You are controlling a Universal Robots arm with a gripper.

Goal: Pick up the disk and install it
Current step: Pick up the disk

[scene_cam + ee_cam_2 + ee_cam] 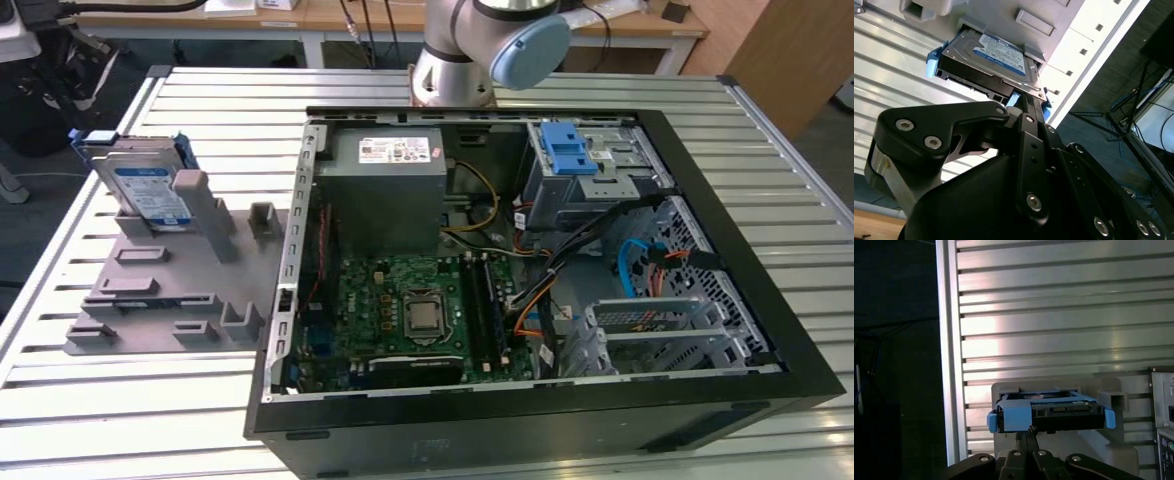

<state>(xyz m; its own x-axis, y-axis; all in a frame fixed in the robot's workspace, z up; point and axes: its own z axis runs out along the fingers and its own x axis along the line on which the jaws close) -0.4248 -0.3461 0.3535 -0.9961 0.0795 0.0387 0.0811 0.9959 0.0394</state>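
Observation:
The disk (144, 192), silver-grey with a blue-and-white label and blue side rails, stands on edge in a slot of the grey holder (160, 290) at the exterior view's left. Both wrist views show the disk (986, 55) (1049, 412) beyond my fingertips, still seated in the holder. My gripper (1023, 99) (1030, 430) hangs apart from it with its black fingers drawn together and nothing between them. The arm's base (461, 60) stands at the far side of the table.
An open black computer case (747, 220) lies at the exterior view's right, with a motherboard (414, 310), a grey power-supply box (387, 190) and a silver cage with a blue latch (574, 155). The slatted metal table (227, 110) ends just beyond the holder.

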